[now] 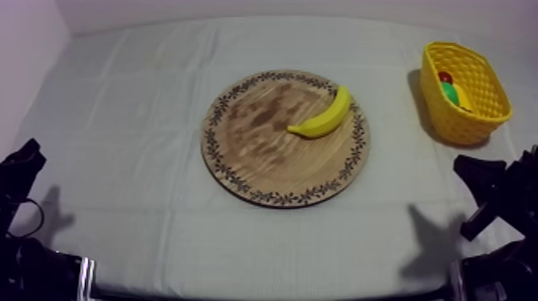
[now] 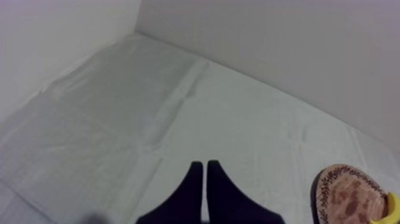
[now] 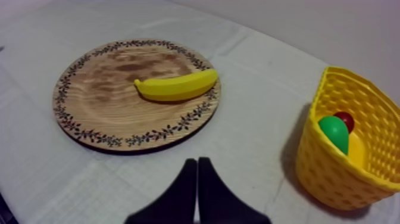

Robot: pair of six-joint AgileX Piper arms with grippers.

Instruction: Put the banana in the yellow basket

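The board (image 1: 264, 156) lies at desk (image 1: 144, 88) centre; banana (image 1: 324, 118) on its right rear part. Basket (image 1: 463, 128) well right of board, holding a small red fruit (image 1: 445, 78) and a pear (image 1: 452, 93).

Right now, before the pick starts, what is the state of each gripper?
Left gripper: closed, holding nothing.
Right gripper: closed, holding nothing; the banana lies on the wooden board.

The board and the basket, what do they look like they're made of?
The board looks like wood: brown grain blotches, a matte face, and a dark leaf pattern printed round the rim. The basket is probably moulded plastic: one even bright yellow, a regular woven-look lattice and a slight sheen.
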